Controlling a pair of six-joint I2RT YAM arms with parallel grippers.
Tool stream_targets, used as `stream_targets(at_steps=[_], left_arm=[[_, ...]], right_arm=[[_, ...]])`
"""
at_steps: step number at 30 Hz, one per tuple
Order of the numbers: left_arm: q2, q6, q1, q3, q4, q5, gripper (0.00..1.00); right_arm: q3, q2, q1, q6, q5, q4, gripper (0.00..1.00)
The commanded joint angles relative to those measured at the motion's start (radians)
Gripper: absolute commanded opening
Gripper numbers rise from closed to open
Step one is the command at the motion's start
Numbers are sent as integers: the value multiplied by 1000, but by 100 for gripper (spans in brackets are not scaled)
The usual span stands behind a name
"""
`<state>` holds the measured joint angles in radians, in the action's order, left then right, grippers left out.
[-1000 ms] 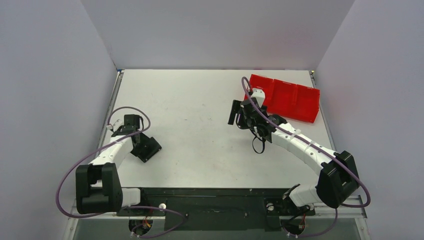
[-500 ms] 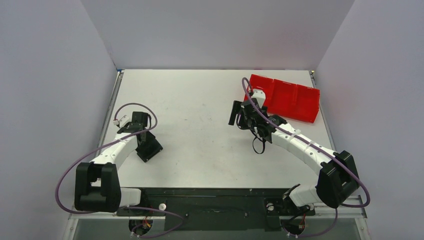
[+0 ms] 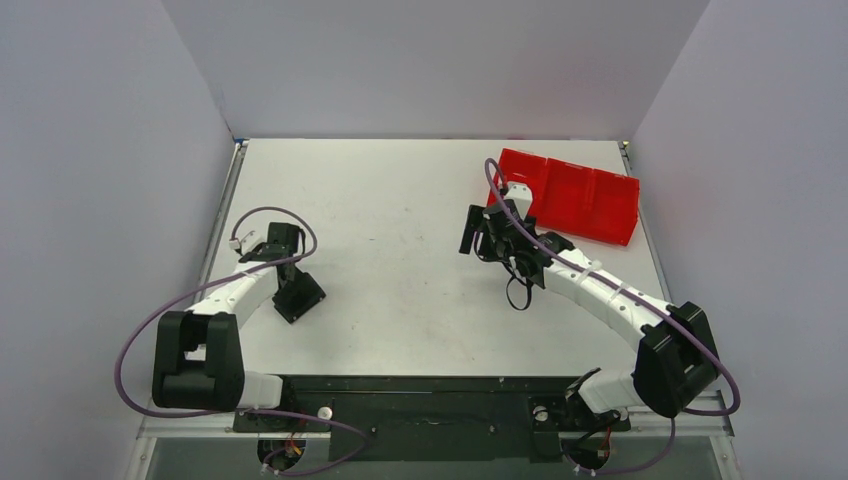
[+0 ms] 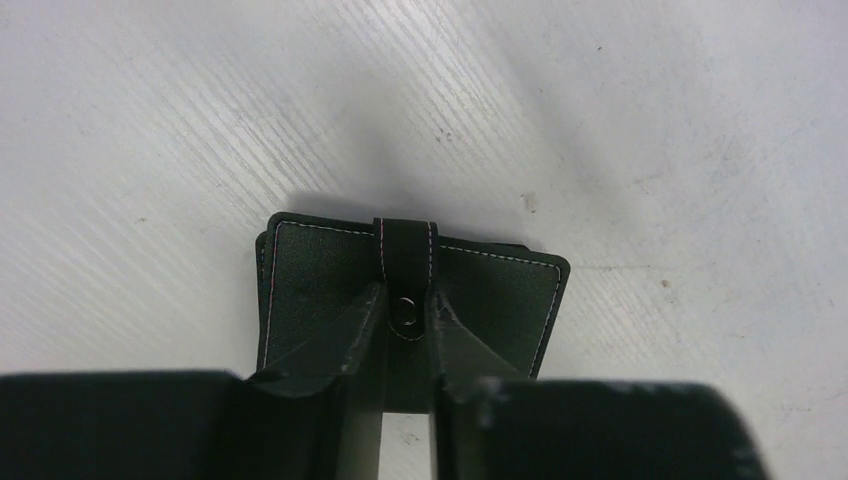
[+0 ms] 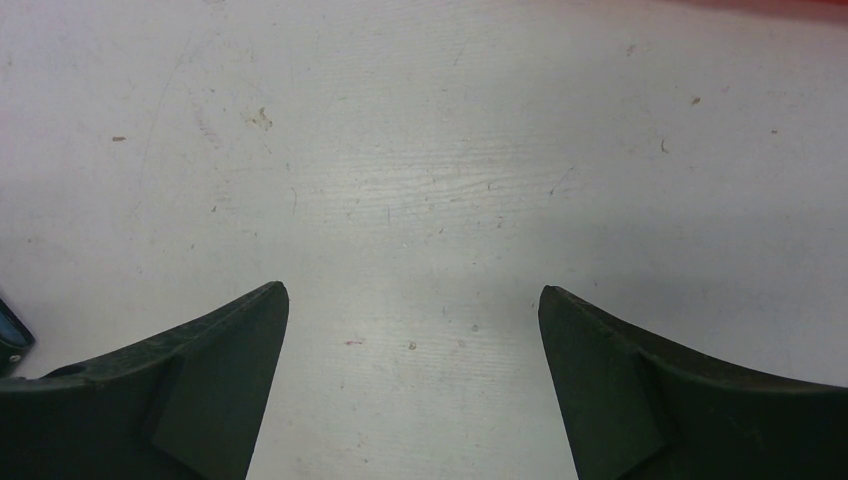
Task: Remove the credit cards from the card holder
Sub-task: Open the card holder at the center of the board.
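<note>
Your card holder [image 4: 312, 272] lies flat on the table's [image 3: 400, 190] left side, right under the left gripper [image 4: 407, 300]. Its fingers stand close on either side of the strap's snap [image 4: 405, 311], and you cannot tell whether they pinch it. Your right gripper [image 5: 412, 296] hangs spread wide over bare tabletop beside the red tray [image 3: 582, 202].

Top view: fixed high above and behind the near edge of the bench [image 3: 400, 220], looking down and forward over all of it, from far off. Left wrist view: aimed past its own jaws, steeply down, very close to the bench; shares the card holder [image 4: 310, 280] with the top view. Right wrist view: likewise low and close, facing bench between its own jaws; shares with the top view a sliver of the red tray [image 3: 575, 195], at its upper right edge.
</note>
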<state>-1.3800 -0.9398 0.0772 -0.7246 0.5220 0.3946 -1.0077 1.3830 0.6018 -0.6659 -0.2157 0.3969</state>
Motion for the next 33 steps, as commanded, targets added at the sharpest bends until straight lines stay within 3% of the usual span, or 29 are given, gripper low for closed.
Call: stream_targets(at_steps=[1,2,9,15,21,26,33], left_arm=[[-4,-22,18,14,-42,-48,7],[7,-27,31,18,-38,-55,0],[50,-198,145,17,27,-99,0],[78,-424,349,-10,59,-114,0],[68,-607,476,-39,42,-143,0],[83,-674,499,-42,14,-168,0],[125,-532,383,-38,61,-160,0]], right_arm=[[18,-39,-6,-5,2,-33,92],[23,-38,-6,-7,5,-35,92],[44,-33,-3,-18,31,-50,91],[56,-28,22,-26,37,-53,91],[70,-9,91,-47,31,-65,91],[82,33,172,-76,42,-99,91],[57,116,266,-89,63,-142,91]])
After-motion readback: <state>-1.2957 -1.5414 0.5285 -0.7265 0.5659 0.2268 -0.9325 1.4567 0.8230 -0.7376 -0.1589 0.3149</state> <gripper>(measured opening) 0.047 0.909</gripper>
